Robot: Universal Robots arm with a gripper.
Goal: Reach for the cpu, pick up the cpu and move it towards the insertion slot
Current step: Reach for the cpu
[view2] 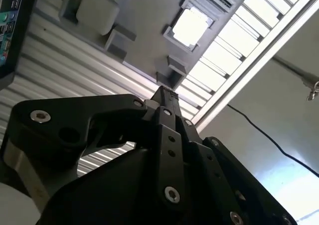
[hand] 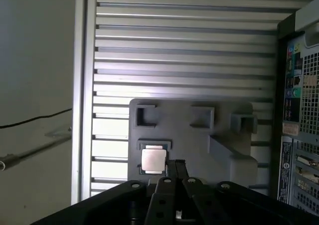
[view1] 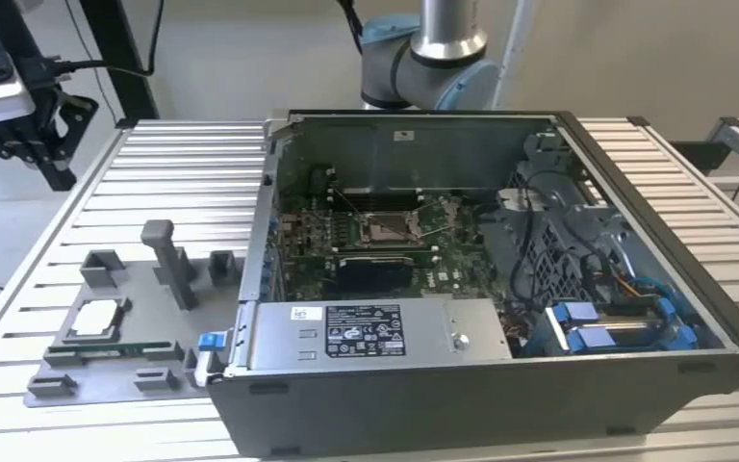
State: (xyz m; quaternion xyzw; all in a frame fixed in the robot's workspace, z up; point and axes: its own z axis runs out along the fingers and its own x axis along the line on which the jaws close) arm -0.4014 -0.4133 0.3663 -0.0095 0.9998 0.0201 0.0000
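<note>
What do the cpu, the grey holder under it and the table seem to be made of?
The cpu: metal top, silvery, it shines under the light. The holder: probably plastic, matte uniform grey, with moulded blocks. The table: likely aluminium, pale ribbed slats with bright reflections.

My gripper (view1: 51,171) hangs pointing down, high at the exterior view's left. Fingers (hand: 172,169) are pressed together, tip to tip. My arm (view1: 431,67) stands upright.

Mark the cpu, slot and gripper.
cpu (hand: 152,160): first wrist view, middle of its metal top.
slot (view1: 388,227): exterior view, centre of the framed square.
gripper (hand: 176,165): first wrist view, where its shut tips meet.
</note>
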